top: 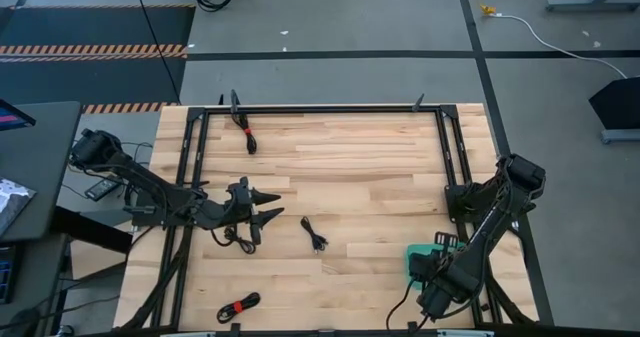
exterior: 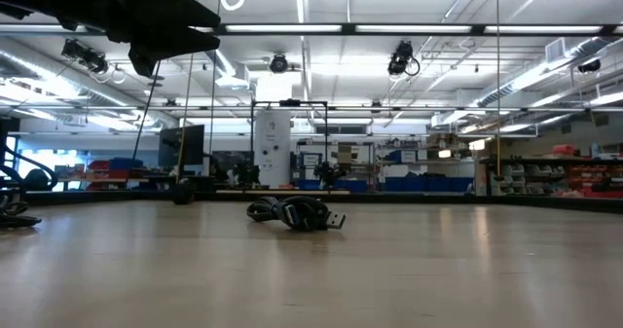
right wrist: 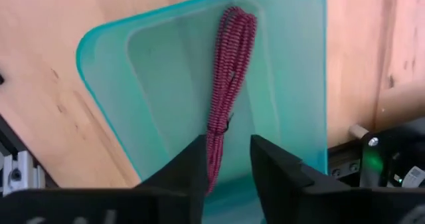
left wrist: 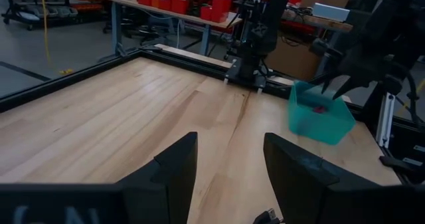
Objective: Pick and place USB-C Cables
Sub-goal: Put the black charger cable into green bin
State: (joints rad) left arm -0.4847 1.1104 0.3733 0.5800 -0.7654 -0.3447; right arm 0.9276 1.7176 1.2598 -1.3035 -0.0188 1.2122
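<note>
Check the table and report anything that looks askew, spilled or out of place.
Nothing stands out. The maroon cable lies inside the teal tray beneath the right gripper. The other cables lie loose on the table: one at the far edge, one mid-table, one by the left gripper, one near the front edge.

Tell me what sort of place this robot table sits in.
Probably an industrial lab or workshop: the low view shows long ceiling strip lights and shelving with blue bins, and hazard-striped floor tape runs beside the wooden table.
</note>
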